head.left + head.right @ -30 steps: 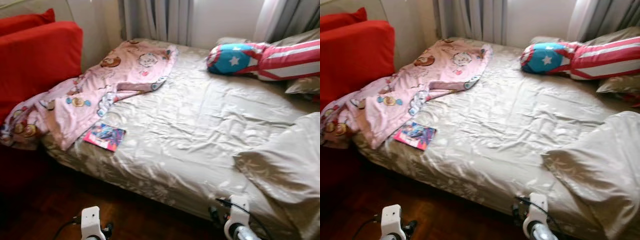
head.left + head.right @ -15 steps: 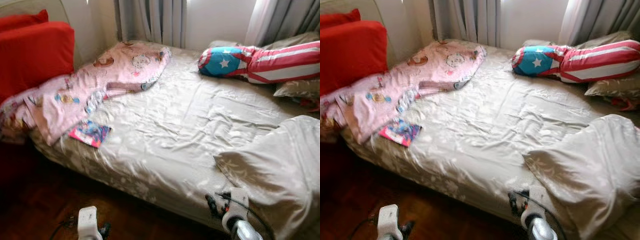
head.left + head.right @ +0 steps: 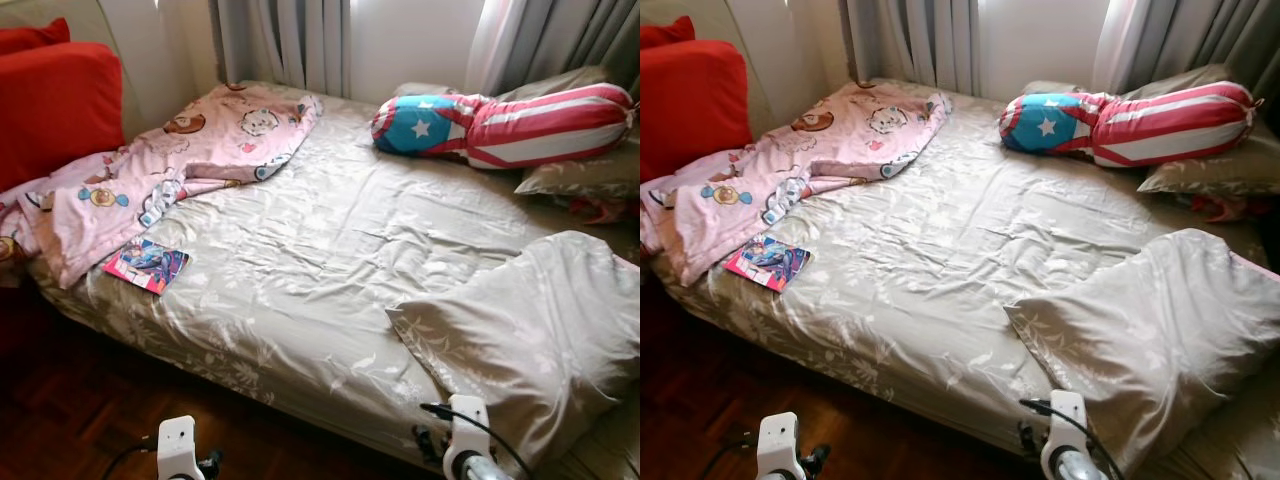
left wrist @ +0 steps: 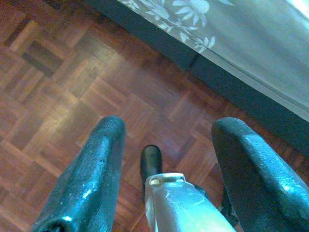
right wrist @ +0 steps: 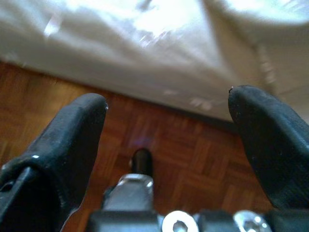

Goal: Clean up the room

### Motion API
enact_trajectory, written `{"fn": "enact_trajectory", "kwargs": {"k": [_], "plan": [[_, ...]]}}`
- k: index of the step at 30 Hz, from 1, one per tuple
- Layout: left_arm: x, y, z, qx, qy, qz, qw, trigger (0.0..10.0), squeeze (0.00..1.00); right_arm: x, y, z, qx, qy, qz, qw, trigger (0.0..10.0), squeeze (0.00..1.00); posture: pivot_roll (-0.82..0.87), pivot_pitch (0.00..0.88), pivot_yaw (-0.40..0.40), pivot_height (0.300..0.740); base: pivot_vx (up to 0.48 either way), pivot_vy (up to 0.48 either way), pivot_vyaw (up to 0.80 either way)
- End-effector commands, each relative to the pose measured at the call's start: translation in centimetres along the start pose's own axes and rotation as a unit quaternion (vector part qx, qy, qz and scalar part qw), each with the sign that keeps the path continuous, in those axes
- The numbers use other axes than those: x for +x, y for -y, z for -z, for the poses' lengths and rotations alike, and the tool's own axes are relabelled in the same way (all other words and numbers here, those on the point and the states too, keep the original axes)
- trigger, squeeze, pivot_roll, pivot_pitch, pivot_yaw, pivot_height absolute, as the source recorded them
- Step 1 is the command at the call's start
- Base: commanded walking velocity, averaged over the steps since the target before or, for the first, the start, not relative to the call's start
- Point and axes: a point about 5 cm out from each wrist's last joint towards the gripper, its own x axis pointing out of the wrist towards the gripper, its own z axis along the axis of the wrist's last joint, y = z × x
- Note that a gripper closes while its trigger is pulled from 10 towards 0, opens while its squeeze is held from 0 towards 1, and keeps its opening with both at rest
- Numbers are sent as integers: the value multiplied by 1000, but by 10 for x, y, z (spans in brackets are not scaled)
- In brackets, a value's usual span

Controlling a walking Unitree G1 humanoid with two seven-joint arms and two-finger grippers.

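A bed with a beige floral sheet (image 3: 330,250) stands before me. A rumpled pink cartoon blanket (image 3: 150,170) lies on its far left side. A colourful comic book (image 3: 146,264) rests near the left edge. A star-and-stripes bolster (image 3: 500,125) lies at the head. A crumpled beige duvet (image 3: 540,330) is heaped at the near right. My left gripper (image 4: 166,140) hangs open over the parquet floor (image 4: 72,72) beside the bed. Held low against the bed's near side, my right gripper (image 5: 166,125) stands open with nothing between its fingers.
A red sofa cushion (image 3: 55,110) stands at the far left against the bed. Grey curtains (image 3: 290,45) hang behind the bed. Beige pillows (image 3: 580,170) sit at the far right. Dark parquet floor (image 3: 90,400) runs along the bed's near side.
The camera has swung to the right, so the whole scene has shifted left in the picture. The things on the bed have not moved. Both arms hang as before.
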Motion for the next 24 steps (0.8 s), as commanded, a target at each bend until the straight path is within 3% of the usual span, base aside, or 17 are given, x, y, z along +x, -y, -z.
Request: {"fn": "enact_trajectory", "kwargs": {"k": [1,6,16,24], "plan": [[-1,-4,4,11,-10,-3,1000,10000,0,0,1,1,5,-6,2,1000,10000,0,-22,35,-31,740,0,0,0],[-1,-4,3,11,-8,-1,1000,10000,0,0,0,0,17,-5,0,1000,10000,0,-25,43,-30,740,0,0,-170],[-2,-6,4,32,-6,0,999,10000,0,0,-3,3,26,-6,0,1000,10000,0,-41,51,-5,740,0,0,-706],[-3,-7,8,32,-9,-2,999,10000,0,-1,-2,8,45,-9,12,999,10000,0,-63,46,10,740,0,-343,-707]]}}
